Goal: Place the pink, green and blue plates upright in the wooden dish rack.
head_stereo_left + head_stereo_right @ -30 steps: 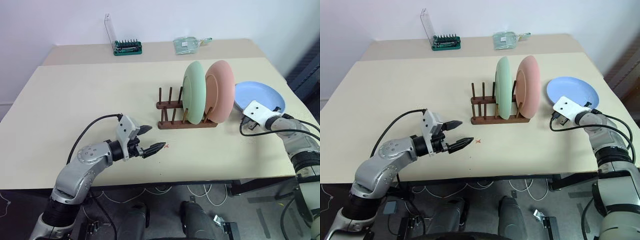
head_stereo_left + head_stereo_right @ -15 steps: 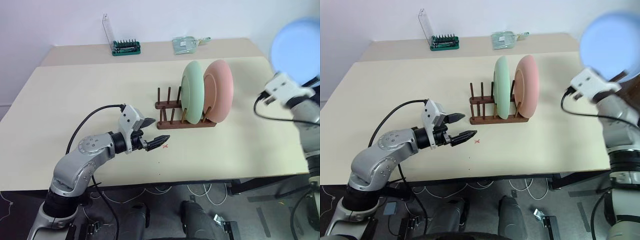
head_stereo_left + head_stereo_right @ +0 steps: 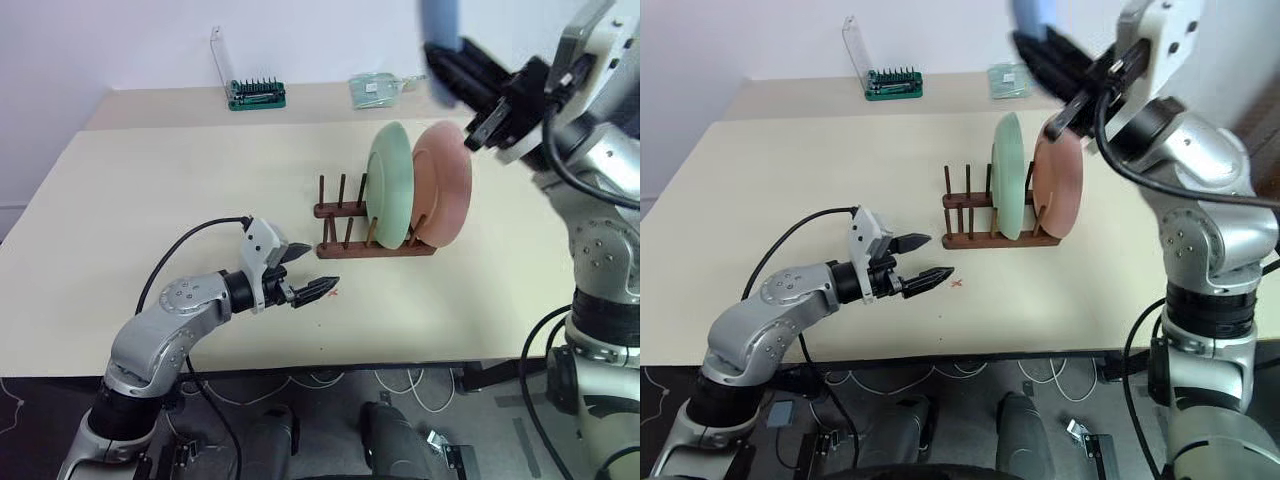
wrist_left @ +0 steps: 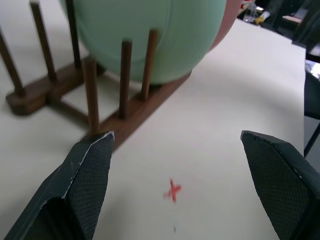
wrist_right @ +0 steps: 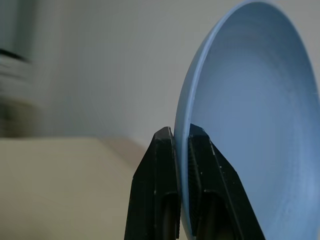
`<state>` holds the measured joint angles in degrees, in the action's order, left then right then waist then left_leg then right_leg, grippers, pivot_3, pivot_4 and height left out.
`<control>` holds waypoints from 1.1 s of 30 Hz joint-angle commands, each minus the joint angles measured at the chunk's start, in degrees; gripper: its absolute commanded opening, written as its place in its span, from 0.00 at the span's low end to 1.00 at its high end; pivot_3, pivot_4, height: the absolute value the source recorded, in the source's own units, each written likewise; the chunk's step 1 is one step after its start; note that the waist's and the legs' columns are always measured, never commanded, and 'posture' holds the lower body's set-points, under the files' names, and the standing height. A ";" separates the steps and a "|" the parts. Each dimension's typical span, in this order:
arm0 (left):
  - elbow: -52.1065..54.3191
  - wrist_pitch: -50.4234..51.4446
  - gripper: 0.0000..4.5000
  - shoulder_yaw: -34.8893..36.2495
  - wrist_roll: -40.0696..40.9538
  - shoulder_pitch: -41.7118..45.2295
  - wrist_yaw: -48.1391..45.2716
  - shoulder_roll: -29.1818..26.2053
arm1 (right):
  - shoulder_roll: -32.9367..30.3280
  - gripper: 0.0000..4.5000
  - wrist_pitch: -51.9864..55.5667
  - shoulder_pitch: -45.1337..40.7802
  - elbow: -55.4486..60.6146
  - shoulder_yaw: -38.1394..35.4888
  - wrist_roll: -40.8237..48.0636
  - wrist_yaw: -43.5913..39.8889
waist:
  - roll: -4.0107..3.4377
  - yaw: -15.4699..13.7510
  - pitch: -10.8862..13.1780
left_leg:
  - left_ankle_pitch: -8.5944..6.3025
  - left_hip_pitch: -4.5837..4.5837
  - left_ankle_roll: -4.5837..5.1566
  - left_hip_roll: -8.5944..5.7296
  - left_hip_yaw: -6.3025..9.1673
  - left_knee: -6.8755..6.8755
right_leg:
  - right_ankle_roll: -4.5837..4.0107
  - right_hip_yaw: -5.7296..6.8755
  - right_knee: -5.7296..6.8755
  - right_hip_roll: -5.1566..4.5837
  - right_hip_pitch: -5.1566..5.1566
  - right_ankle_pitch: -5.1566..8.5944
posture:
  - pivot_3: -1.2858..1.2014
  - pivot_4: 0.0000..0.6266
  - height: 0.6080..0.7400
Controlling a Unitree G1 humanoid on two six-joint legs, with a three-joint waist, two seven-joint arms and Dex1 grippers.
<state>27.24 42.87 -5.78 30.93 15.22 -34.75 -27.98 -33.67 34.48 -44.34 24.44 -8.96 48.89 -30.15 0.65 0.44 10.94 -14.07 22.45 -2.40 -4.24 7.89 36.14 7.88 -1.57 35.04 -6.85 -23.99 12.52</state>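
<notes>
The wooden dish rack (image 3: 345, 212) stands mid-table, with the green plate (image 3: 390, 185) and the pink plate (image 3: 448, 185) upright in its right-hand slots. Its left pegs are bare. High above the rack my right gripper (image 5: 176, 135) is shut on the rim of the blue plate (image 5: 250, 125), which is held on edge, blurred at the top of the head views (image 3: 437, 25). My left gripper (image 3: 315, 268) hovers open just over the table, to the front left of the rack. It points at the rack (image 4: 125, 115) and holds nothing.
A red cross mark (image 4: 172, 190) lies on the table between the left gripper's fingers. On the back table sit a green bit-set case (image 3: 255, 93) and a clear packet (image 3: 378, 88). The table's front edge (image 3: 330, 365) runs below the left arm.
The right arm has lifted the blue plate off the table at the right, raised it high and swung it left to above the rack. The left gripper has stayed in place.
</notes>
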 commanded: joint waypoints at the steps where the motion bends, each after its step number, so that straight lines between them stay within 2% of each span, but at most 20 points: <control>1: 2.14 -2.27 0.93 1.85 -0.30 -0.59 -0.17 -0.57 | 4.44 0.01 4.88 -1.11 3.24 -0.30 9.65 5.94 | 0.00 0.19 0.00 | 0.00 0.00 0.00 0.00 0.00 0.00 | 0.00 0.00 0.01 0.00 -0.01 0.00 | 0.52 0.24 1.00; 5: 1.65 -3.45 0.93 2.78 -0.38 -2.16 -0.85 -1.19 | 9.31 0.01 9.33 -0.57 2.92 1.20 14.54 13.28 | -0.01 0.35 -0.01 | 0.00 -0.04 0.00 0.02 -0.04 -0.05 | -0.05 0.00 0.06 0.03 -0.08 -0.02 | 0.52 0.24 1.00; 7: 0.88 -5.03 0.93 3.71 -0.70 -4.17 -1.92 -2.14 | 11.99 0.01 13.66 1.27 0.83 1.99 19.07 20.02 | -0.01 0.62 -0.05 | 0.00 -0.04 0.00 0.04 -0.06 -0.09 | -0.05 -0.01 0.08 0.04 -0.12 -0.02 | 0.52 0.24 1.00; 12: -0.82 -8.12 0.93 3.90 -1.62 -6.35 -3.36 -2.83 | 15.50 0.01 16.57 0.12 -4.61 -1.58 28.36 31.93 | -0.04 0.25 -0.04 | 0.01 0.03 -0.02 0.05 -0.10 -0.10 | -0.15 -0.02 0.14 0.05 -0.27 -0.09 | 0.52 0.24 1.00; 24: -4.77 -14.19 0.93 3.12 -4.31 -8.70 -5.57 -2.13 | 16.11 0.01 19.45 0.72 -8.28 -0.29 33.13 41.08 | -0.05 0.54 -0.05 | 0.01 0.00 -0.01 0.08 -0.12 -0.14 | -0.14 -0.02 0.13 0.09 -0.28 -0.09 | 0.52 0.24 1.00; 27: -5.61 -15.41 0.93 2.92 -4.89 -9.19 -6.05 -1.98 | 16.15 0.24 19.25 0.56 -8.66 -0.23 33.47 41.90 | -0.05 0.55 -0.05 | 0.01 0.00 -0.01 0.08 -0.12 -0.14 | -0.14 -0.02 0.13 0.09 -0.27 -0.09 | 0.52 0.24 1.00; 30: -5.93 -15.98 0.93 2.81 -5.14 -9.34 -6.26 -1.81 | 15.94 0.53 19.26 0.28 -8.50 -0.10 33.23 41.84 | -0.05 0.55 -0.05 | 0.01 0.01 -0.01 0.08 -0.12 -0.14 | -0.14 -0.02 0.13 0.09 -0.28 -0.09 | 0.52 0.24 1.00; 33: -6.10 -16.29 0.93 2.80 -5.44 -9.47 -6.49 -1.64 | 15.81 0.89 19.03 0.05 -8.38 0.02 32.98 41.76 | -0.05 0.54 -0.05 | 0.01 0.01 -0.01 0.08 -0.12 -0.14 | -0.14 -0.02 0.13 0.10 -0.28 -0.09 | 0.52 0.24 1.00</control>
<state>20.35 27.91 -3.26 25.52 5.90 -40.96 -29.73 -17.80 54.24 -42.94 14.33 -8.24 81.27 11.90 0.60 0.99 10.90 -14.06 22.46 -2.41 -4.16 7.77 36.00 7.74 -1.58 35.17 -6.76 -24.27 12.42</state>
